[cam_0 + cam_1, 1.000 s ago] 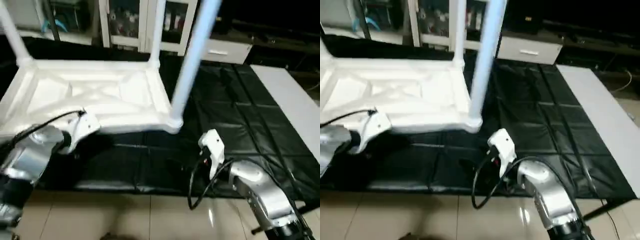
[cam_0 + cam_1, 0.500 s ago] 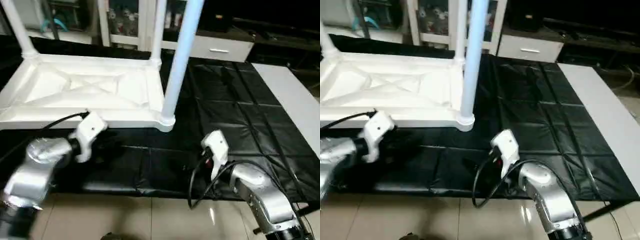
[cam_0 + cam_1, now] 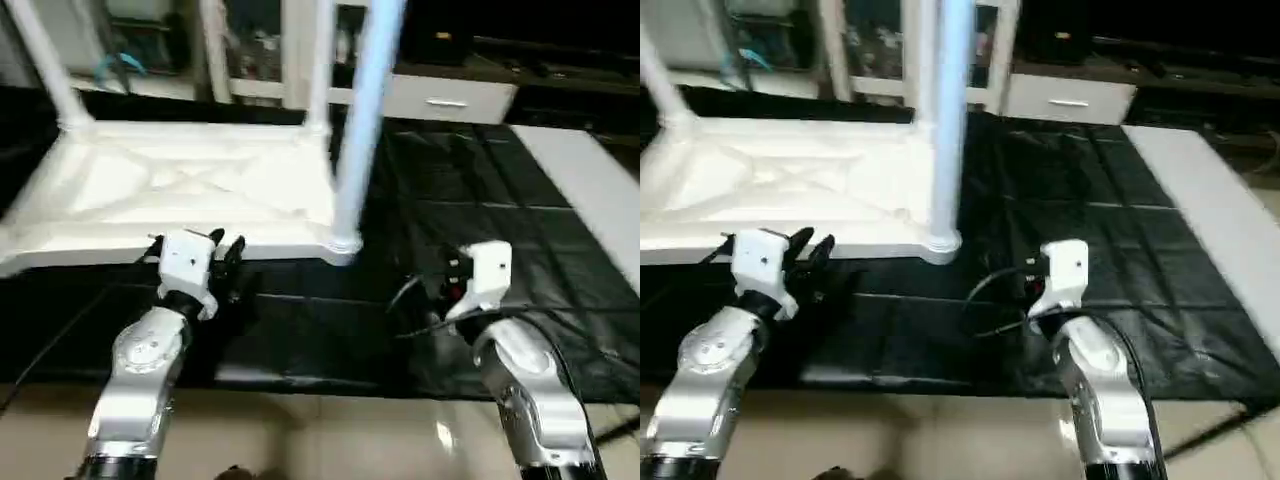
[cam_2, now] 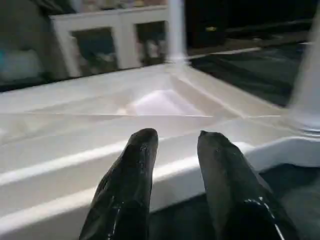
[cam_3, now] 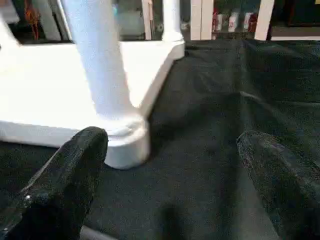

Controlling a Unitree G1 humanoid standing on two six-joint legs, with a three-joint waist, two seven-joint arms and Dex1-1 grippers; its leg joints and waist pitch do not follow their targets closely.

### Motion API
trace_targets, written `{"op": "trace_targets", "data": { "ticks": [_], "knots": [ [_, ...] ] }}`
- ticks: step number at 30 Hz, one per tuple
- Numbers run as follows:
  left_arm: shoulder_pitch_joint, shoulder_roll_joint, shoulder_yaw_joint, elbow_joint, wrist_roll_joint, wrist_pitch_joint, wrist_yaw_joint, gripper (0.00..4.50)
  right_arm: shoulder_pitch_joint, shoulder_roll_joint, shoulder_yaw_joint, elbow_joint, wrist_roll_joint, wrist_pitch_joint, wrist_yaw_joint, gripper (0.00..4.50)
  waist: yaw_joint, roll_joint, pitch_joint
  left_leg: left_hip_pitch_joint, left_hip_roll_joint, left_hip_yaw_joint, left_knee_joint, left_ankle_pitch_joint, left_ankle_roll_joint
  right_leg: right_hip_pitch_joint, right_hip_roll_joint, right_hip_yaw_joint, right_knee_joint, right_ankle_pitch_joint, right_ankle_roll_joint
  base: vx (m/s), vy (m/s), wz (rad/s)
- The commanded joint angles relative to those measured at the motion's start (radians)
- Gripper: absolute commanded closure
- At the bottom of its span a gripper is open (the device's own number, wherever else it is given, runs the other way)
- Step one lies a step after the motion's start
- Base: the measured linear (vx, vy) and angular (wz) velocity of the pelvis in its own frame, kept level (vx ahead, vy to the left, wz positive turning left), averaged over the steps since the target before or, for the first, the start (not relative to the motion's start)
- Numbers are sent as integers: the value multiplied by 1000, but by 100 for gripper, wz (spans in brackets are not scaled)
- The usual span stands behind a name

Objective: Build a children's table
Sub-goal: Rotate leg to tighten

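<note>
The white tabletop [image 3: 190, 185] lies upside down on the black-covered worktable, its ribbed X-braced underside facing up. Three white legs stand in its corner sockets: the near-right leg [image 3: 360, 120], the far-right leg [image 3: 318, 60] and the far-left leg [image 3: 40, 60]. My left gripper [image 3: 227, 247] hovers just in front of the tabletop's near edge [image 4: 75, 160], open by a narrow gap, with nothing between its fingers [image 4: 140, 150]. My right gripper [image 5: 175, 142] is wide open and empty. It is over the black cover, to the right of the near-right leg's socket [image 5: 125, 135].
The black cover [image 3: 480, 190] spreads to the right of the tabletop. A bare grey strip of the worktable [image 3: 590, 190] runs along the far right. White cabinets [image 3: 250, 50] stand behind. Beige floor [image 3: 320, 440] lies below the table's front edge.
My left arm has swung in from the left, its gripper now pointing at the tabletop's near edge. The right gripper has shifted right and a little forward. The camera has also moved.
</note>
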Motion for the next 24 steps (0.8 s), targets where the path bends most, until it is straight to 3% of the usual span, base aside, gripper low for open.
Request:
{"op": "trace_targets", "data": {
  "ticks": [1, 2, 3, 4, 5, 6, 7, 8, 9, 10, 11, 12, 13, 14, 15, 16, 17, 18, 19, 20, 21, 22, 23, 24],
  "knots": [
    [-11, -17, 14, 35, 19, -41, 51, 288, -7, 23, 29, 12, -26, -29, -33, 0, -22, 7, -58, 44, 13, 17, -101, -113, 248, 11, -17, 26, -95, -422, -170, -5, 198, 8],
    [-9, -18, 12, 41, 21, -49, 55, 288, -9, 29, 33, 19, -29, -32, -37, 0, -46, 17, -63, 65, 4, 21, -111, -95, 334, 2, 22, -1, -70, -329, -168, -9, 197, 12],
    [-6, -19, 8, 47, 24, -57, 63, 288, -11, 36, 37, 25, -32, -34, -42, 0, -58, 21, -62, 76, 3, 23, -114, -92, 366, -12, 37, -14, -59, -300, -162, -21, 211, 12],
    [-4, -19, 2, 49, 29, -61, 67, 288, -11, 38, 42, 27, -37, -35, -42, 0, -81, 35, -53, 70, -3, 33, -143, -133, 383, -19, 68, -53, -24, -263, -146, -21, 211, 12],
    [-1, -21, -5, 44, 32, -58, 70, 288, -11, 39, 43, 26, -38, -32, -41, 0, -97, 34, -49, 64, 2, 39, -162, -172, 375, -15, 72, -78, 10, -204, -123, -37, 187, 12],
    [1, -22, -10, 38, 35, -56, 72, 288, -11, 39, 44, 25, -37, -30, -40, 0, -103, 26, -48, 63, 5, 39, -165, -188, 371, -12, 62, -81, 11, -179, -109, -51, 143, 7],
    [8, -21, -18, 26, 40, -56, 71, 288, -14, 37, 42, 26, -35, -28, -37, 0, -104, 3, -45, 49, 6, 55, -158, -262, 329, -3, 3, -61, -41, -192, -89, -51, 143, 7],
    [11, -21, -21, 23, 44, -60, 72, 288, -17, 34, 41, 29, -36, -29, -35, 0, -74, -31, -49, 45, -1, 52, -58, -379, 239, 10, -149, 54, -141, -352, -82, -43, 163, 15],
    [11, -21, -21, 23, 44, -60, 72, 288, -17, 34, 41, 29, -36, -29, -35, 0, -54, -28, -53, -11, 52, -41, 64, -331, 155, 64, -326, 162, -198, -589, -112, -39, 264, -9],
    [16, -18, -16, 20, 71, -78, 101, 288, -25, 22, 48, 44, -58, -48, -32, 0, -60, -29, -47, -43, 61, -79, 84, -293, 119, 82, -344, 156, -203, -676, -132, -39, 264, -9],
    [16, -18, -16, 20, 71, -78, 101, 288, -25, 22, 48, 44, -58, -48, -32, 0, -82, -12, -31, -34, 36, -104, -14, -267, 74, 66, -209, 48, -177, -737, -136, -35, 358, -35],
    [16, -18, -16, 20, 71, -78, 101, 288, -25, 22, 48, 44, -58, -48, -32, 0, -97, 14, -27, -8, 21, -94, -90, -384, 61, 35, -77, -24, -126, -699, -125, -57, 306, -8],
    [15, -12, -6, 13, 97, -96, 135, 288, -39, 11, 53, 65, -76, -60, -37, 0, -139, 18, -24, -40, -38, -121, -192, -541, 76, 51, 63, -126, 2, -429, -82, -57, 306, -8],
    [9, -3, -8, 11, 112, -83, 144, 288, -52, -2, 66, 79, -91, -76, -33, 0, -153, 58, -60, 69, -62, -183, -131, -281, 64, 6, 98, -103, 78, -159, -100, -59, 205, 29],
    [5, -2, -9, 10, 117, -78, 149, 288, -58, -4, 69, 85, -91, -78, -29, 0, -148, 67, -48, 62, -44, -218, -121, -174, 52, 1, 84, -83, 92, -118, -93, -51, 161, 30],
    [2, -3, -9, 9, 118, -76, 152, 288, -64, -5, 69, 90, -87, -77, -26, 0, -142, 65, -44, 52, -31, -260, -118, -82, 13, 19, 73, -68, 78, -93, -88, -51, 161, 30],
    [0, -8, -8, 5, 112, -66, 152, 288, -70, -4, 69, 97, -82, -76, -21, 0, -148, 53, -45, 63, -6, -375, -169, -31, -192, 48, 61, -32, 58, -148, -105, -85, 95, 19],
    [3, -9, -9, -7, 112, -54, 152, 288, -78, -5, 69, 105, -81, -76, -18, 0, -148, 33, -43, 74, 3, -433, -206, -225, -225, 61, 69, -6, 69, -241, -141, 0, 0, 0],
    [4, -5, -13, -13, 121, -50, 156, 288, -81, -5, 68, 108, -81, -76, -17, 0, -151, 19, -47, 71, -24, -471, -242, -401, -198, 77, 79, 11, 74, -295, -207, -86, 36, 37],
    [7, 1, -19, -19, 134, -49, 157, 288, -82, -1, 62, 111, -75, -76, -17, 0, -144, 10, -54, 77, -47, -476, -244, -457, -185, 79, 89, 19, 68, -308, -232, -85, 12, 55],
    [9, 0, -20, -25, 127, -50, 152, 288, -85, 5, 55, 117, -70, -80, -20, 0, -141, -7, -66, 65, -115, -461, -245, -465, -152, 97, 79, 39, 30, -301, -297, -131, -16, 84],
    [12, 0, -20, -29, 121, -51, 148, 288, -87, 10, 49, 121, -67, -83, -23, 0, -138, -16, -70, 39, -152, -430, -225, -424, -132, 118, 45, 57, -5, -274, -347, -91, -24, 60],
    [0, 7, -14, -23, 138, -39, 169, 288, -87, 27, 23, 136, -46, -74, -35, 0, -123, -18, -89, 2, -122, -312, -106, -318, -110, 170, -74, 107, -106, -162, -493, -109, -87, 42],
    [0, 7, -14, -23, 138, -38, 169, 288, -87, 27, 23, 136, -46, -73, -35, 0, -109, -24, -69, -23, -122, -230, -17, -242, -67, 166, -124, 108, -144, -81, -551, -107, -94, 3]
  ]
}}
